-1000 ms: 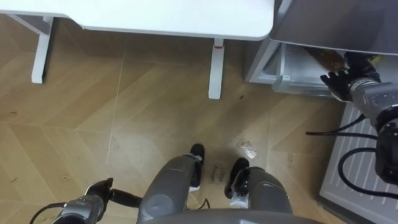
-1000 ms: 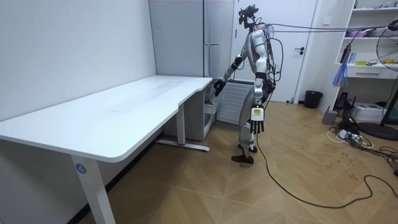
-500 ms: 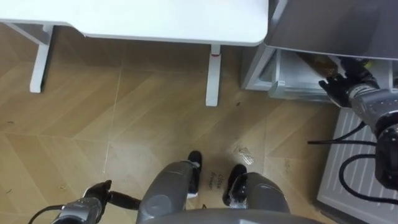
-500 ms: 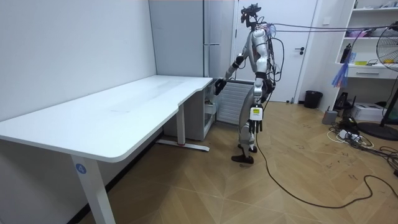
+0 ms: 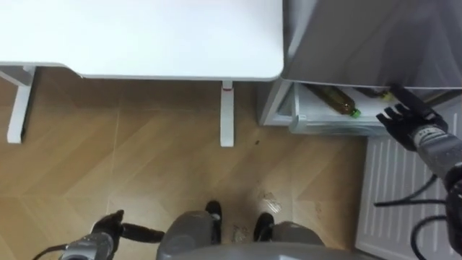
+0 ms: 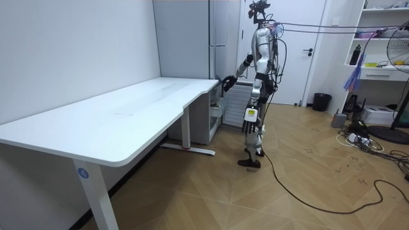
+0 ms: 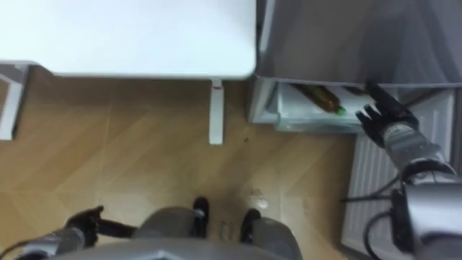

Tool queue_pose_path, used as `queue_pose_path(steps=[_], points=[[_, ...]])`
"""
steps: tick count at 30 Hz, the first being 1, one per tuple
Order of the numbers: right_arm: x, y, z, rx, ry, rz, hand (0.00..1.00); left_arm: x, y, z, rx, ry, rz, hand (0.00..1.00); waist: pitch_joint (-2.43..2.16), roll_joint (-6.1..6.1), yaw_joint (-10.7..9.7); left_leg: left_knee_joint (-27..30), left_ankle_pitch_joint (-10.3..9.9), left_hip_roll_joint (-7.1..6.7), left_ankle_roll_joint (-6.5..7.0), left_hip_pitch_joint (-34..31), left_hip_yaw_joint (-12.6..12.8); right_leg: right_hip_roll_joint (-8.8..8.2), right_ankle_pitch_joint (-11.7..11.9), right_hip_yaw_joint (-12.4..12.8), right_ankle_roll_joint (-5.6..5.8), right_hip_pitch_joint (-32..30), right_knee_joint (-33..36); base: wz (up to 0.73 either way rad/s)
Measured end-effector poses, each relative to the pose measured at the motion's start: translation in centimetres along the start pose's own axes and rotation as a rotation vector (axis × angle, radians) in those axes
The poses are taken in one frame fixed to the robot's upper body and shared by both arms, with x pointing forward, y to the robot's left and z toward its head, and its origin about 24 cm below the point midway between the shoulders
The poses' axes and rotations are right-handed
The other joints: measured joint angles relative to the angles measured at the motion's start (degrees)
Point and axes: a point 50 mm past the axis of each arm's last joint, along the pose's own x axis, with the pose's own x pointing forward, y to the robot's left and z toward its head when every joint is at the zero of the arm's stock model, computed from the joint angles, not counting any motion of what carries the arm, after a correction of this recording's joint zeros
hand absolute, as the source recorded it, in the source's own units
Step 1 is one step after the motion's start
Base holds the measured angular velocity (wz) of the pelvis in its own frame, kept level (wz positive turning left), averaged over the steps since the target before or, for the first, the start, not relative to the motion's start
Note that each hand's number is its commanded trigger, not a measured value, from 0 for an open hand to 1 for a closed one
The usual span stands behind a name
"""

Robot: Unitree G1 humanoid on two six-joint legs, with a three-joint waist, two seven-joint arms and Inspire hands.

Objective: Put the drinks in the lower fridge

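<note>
Bottle (image 5: 334, 100) lying in lower fridge (image 5: 312, 123), just left of right hand (image 5: 408, 124) fingers, which have backed off, spread, empty.

Robot stands upright on the wood floor (image 6: 211, 191) at the far end of the white desk (image 6: 128, 118), next to the tall grey fridge (image 6: 192, 38), body turned toward the room view's left. Right hand (image 6: 226, 84) is raised and held out at the fridge's front, about level with the desk top. Left hand (image 6: 250, 125) hangs low by the thigh. A white ribbed panel (image 6: 236, 105) stands just behind the robot's legs, low beside the fridge. White door (image 6: 316, 51) in the back wall, black bin (image 6: 321, 101) near it. On the room view's right: white shelves (image 6: 377, 70), a standing fan (image 6: 399, 51), loose cables (image 6: 358, 137) on the floor.
</note>
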Motion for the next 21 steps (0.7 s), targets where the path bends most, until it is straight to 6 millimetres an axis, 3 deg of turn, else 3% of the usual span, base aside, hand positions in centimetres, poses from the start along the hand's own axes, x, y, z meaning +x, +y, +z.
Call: queue_pose_path(steps=[5,10,14,18,21], points=[[-0.4,-1.4,-0.8,-0.030,0.000,-0.013,0.00,-0.1,0.0,-0.7,-0.029,0.014,0.002,0.00,0.00,0.01,-0.2,-0.3,-0.1,0.10,-0.11,0.1,-0.2,0.00,0.0,-0.2,-0.01,0.2,-0.7,0.00],[-0.9,-3.5,-3.2,-0.050,0.048,-0.073,0.00,-0.1,-0.2,-1.4,0.004,0.030,0.019,0.00,0.22,0.42,-0.6,-0.2,-0.2,0.11,-0.20,0.1,-0.2,0.04,0.0,-0.3,0.00,0.5,-0.9,0.00],[-0.9,-3.5,-4.5,-0.100,0.085,-0.079,0.00,-0.2,-0.2,-1.6,0.013,0.034,0.033,0.00,0.45,1.25,-1.5,0.0,-0.2,0.12,-0.21,0.1,-0.3,0.10,-0.1,-0.2,0.04,0.5,-0.8,0.00],[-0.9,-3.7,-4.9,-0.156,0.091,-0.113,0.00,-0.1,-0.4,-1.4,0.011,0.020,0.030,0.00,0.19,2.08,-1.4,0.3,-0.3,0.15,-0.21,-0.9,-0.2,0.08,-0.1,0.1,0.02,-0.8,-0.5,-0.01],[-0.9,-3.8,-5.3,-0.162,0.097,-0.126,0.00,-0.1,-0.4,-1.5,0.011,0.022,0.031,0.00,0.24,2.35,-1.4,0.3,-0.3,0.16,-0.21,-1.3,-0.2,0.06,-0.1,0.1,-0.04,-1.1,-0.5,0.00]])
